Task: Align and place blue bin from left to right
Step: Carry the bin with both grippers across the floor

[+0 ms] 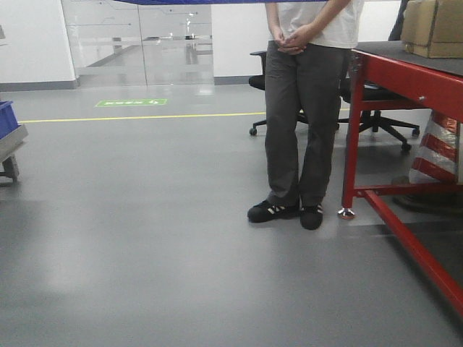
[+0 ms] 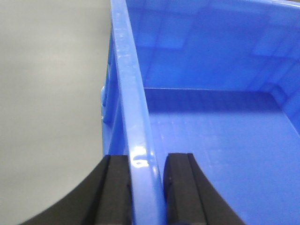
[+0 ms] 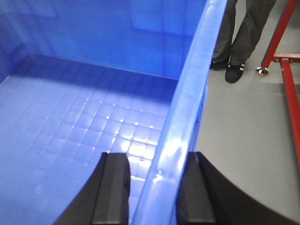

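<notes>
The blue bin [image 2: 211, 117] fills both wrist views, its gridded floor [image 3: 70, 117] bare inside. My left gripper [image 2: 146, 161] is shut on the bin's left rim [image 2: 133, 117], with one black finger outside the wall and one inside. My right gripper [image 3: 157, 161] is shut on the right rim [image 3: 187, 103]. Its outer finger [image 3: 199, 187] lies against the rim, while a thin sliver of bin floor shows beside the inner finger [image 3: 115, 187]. In the front view only a blue strip of the bin [image 1: 181, 1] shows at the top edge, with grey floor below it.
A person [image 1: 304, 108] stands ahead, slightly right. A red-framed table [image 1: 405, 79] with a cardboard box [image 1: 434, 27] is at the right, with an office chair [image 1: 376, 119] behind it. A cart [image 1: 9, 141] with a blue crate [image 1: 6, 116] stands at the far left.
</notes>
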You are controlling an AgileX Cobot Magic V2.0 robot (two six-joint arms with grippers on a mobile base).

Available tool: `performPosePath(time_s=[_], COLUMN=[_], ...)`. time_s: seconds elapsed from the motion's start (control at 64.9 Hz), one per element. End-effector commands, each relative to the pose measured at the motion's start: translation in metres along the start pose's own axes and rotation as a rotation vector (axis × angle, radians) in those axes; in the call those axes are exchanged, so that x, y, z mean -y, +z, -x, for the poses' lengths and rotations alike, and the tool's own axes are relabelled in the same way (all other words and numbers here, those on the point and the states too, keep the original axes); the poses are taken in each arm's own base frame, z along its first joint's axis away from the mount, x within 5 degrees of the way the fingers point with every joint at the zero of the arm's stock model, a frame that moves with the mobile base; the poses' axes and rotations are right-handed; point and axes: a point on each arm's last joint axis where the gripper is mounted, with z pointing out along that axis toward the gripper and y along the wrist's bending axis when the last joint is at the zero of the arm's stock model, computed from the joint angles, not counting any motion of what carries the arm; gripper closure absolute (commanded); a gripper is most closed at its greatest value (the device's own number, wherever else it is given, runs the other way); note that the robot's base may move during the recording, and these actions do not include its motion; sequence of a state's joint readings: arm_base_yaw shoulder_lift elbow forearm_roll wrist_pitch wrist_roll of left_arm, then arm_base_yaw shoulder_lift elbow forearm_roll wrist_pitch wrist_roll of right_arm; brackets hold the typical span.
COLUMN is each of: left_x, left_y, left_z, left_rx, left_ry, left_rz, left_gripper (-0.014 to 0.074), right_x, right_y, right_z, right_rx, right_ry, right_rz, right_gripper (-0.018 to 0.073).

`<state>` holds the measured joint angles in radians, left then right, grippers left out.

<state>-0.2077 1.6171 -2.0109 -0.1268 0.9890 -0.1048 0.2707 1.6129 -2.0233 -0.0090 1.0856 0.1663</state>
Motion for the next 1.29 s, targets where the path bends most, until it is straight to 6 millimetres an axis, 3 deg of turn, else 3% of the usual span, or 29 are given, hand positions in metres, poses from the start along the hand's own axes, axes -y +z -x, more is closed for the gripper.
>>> performPosePath(time_s=[0.0, 1.279], left_x=[0.0114, 0.0102], left_y=[-0.0171, -0.0075], left_z=[0.0117, 0.0134], left_rx=[0.108, 0.129], left_ry=[-0.017, -0.021], left_rz=[-0.079, -0.079], left_gripper=[0.0708, 0.0708], right_x=[-0.0022, -0.0032], right_y=[-0.0094, -0.0009], right_z=[0.0115, 0.0126], right_rx=[0.117, 0.125], right_ry=[0.017, 0.022], right_rz=[0.027, 0.037], right_gripper=[0.0629, 0.0629])
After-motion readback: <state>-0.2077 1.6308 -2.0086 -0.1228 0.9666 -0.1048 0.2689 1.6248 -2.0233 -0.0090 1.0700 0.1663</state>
